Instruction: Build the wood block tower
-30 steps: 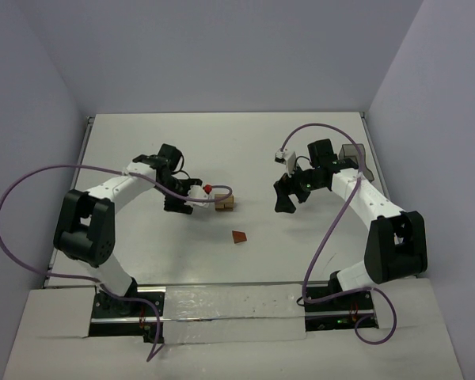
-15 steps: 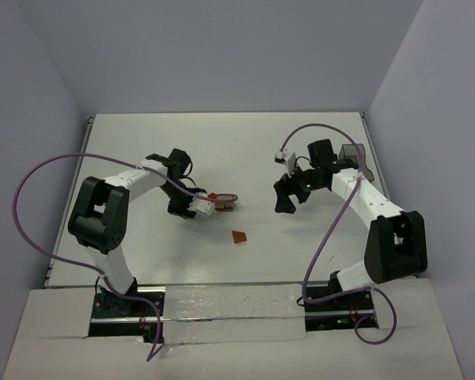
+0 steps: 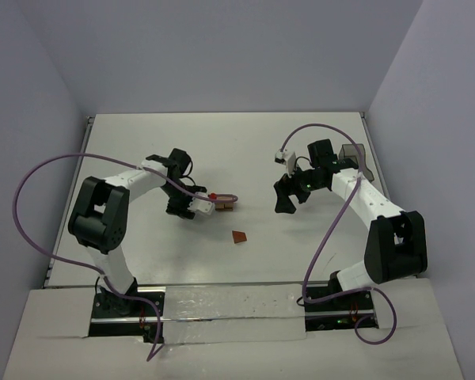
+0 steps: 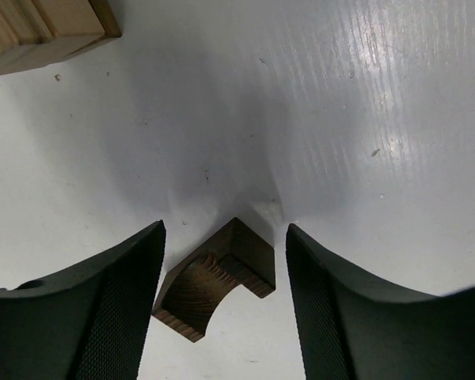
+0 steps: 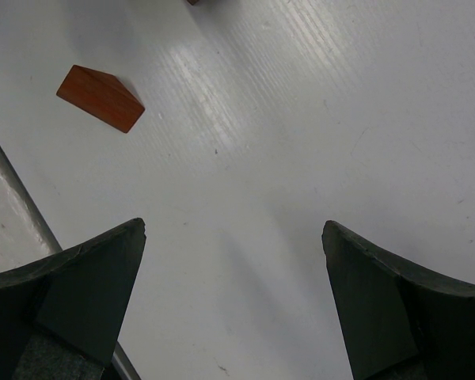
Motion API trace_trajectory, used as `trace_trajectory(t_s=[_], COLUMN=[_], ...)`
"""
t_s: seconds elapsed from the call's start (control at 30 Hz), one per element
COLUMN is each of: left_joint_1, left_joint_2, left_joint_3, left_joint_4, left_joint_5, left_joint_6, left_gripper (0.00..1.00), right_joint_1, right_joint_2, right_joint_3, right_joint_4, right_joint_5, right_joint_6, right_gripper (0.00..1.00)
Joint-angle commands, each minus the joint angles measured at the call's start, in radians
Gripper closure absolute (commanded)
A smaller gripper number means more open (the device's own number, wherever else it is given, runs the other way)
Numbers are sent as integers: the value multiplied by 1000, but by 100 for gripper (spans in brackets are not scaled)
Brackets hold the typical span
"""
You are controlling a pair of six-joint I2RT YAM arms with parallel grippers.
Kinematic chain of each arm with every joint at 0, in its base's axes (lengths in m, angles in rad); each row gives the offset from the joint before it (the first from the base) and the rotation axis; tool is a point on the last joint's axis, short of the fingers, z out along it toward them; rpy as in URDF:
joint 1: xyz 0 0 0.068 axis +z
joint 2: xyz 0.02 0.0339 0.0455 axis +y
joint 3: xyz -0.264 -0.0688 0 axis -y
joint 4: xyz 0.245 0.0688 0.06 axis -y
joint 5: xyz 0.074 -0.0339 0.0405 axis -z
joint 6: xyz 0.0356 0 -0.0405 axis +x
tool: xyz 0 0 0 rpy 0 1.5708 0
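The left claw stood open around a dark arched block on the bench, near the tan blocks. The right claw gaped wide; the reddish wedge lay apart.

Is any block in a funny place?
The reddish-brown wedge lies alone on the table, apart from the tan blocks, not on top as a roof. Nothing looks spilled or broken.

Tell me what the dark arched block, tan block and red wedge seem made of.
The dark arched block: wood, coarse grain showing in the cutout, seemingly unvarnished. The tan block: pale raw-looking wood with straight grain lines. The red wedge: probably stained or painted wood; smooth, matte, faint grain visible.
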Motion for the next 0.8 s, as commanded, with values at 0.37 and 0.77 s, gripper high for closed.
trace_trajectory(t_s=[0.37,0.77], left_joint_1=[-4,-29], left_joint_2=[-135,-118], left_joint_3=[-116,-124], left_joint_4=[56,35], left_joint_5=[-87,-129], left_joint_6=[265,418], left_gripper=[30,37], right_joint_1=[-6,-6], right_joint_2=[-19,0], right_joint_3=[6,8], right_joint_4=[-9,-12], right_joint_5=[-26,-26], right_joint_6=[-9,-11], right_gripper=[0,0])
